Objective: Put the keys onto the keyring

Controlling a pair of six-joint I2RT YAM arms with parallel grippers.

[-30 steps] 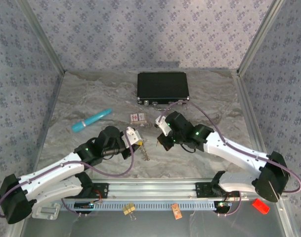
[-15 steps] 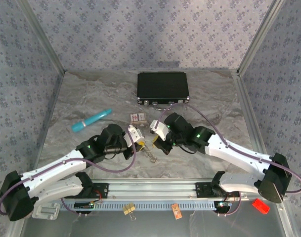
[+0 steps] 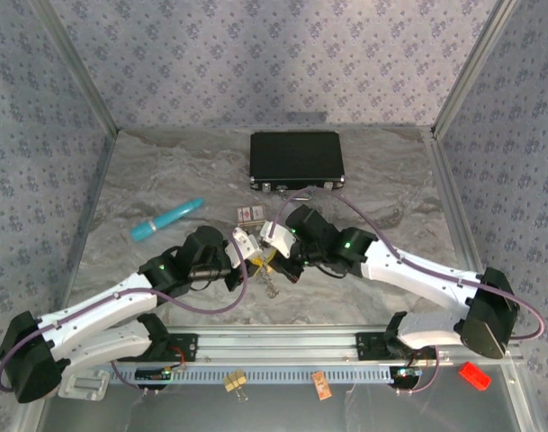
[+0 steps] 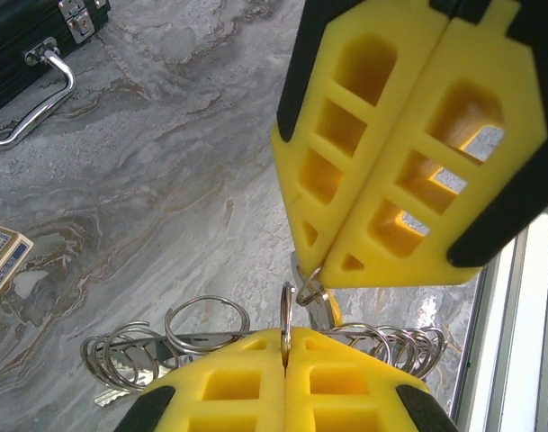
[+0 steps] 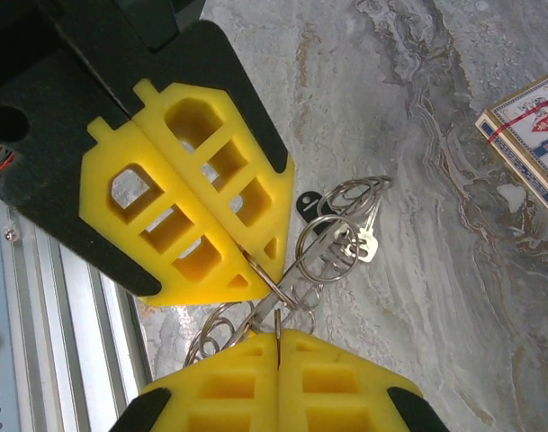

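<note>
Left claw [image 4: 285, 346] and right claw [image 5: 278, 346] both clamped shut, tip-to-tip, on keyring [image 4: 286, 310] wire at 6 o'clock of card box [image 3: 250, 214], mid-desk [image 3: 166, 180], keys [image 5: 356, 241] bunched alongside; likely light, stiff, slippery, so pinch a key's flat head.

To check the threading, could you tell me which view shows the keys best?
Right wrist: a key lies clear among the rings. Left wrist shows mostly rings; top external, just a tiny tangle.

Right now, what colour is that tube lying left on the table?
The tube is turquoise, clearest in the top external view.
</note>
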